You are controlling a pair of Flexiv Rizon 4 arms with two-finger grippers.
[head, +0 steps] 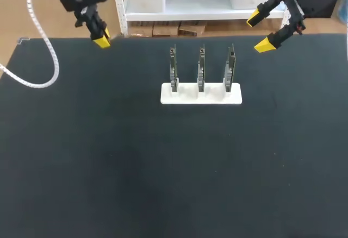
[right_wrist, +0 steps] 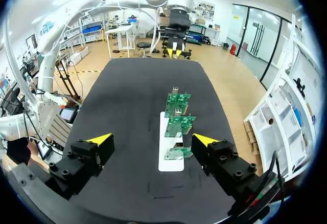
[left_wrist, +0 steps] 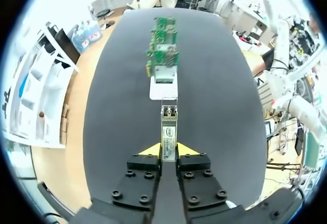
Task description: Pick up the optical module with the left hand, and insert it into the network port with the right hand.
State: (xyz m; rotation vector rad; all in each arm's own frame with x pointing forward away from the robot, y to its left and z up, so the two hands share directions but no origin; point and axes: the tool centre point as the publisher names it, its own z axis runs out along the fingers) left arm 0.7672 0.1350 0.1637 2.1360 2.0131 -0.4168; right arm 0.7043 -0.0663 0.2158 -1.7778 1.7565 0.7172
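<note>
Pickup's done: left gripper [left_wrist: 168,150] clamps the module [left_wrist: 168,124]. Right gripper [right_wrist: 152,140] gapes wide, empty (handover pending); insertion at the boards [head: 201,69] is left.

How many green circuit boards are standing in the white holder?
3 green circuit boards, upright in the white plastic holder: left board, middle board, right board. None looks hidden.

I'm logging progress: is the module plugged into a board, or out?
Out. The module sits clamped in the left gripper, apart from the boards standing in the white holder ahead.
</note>
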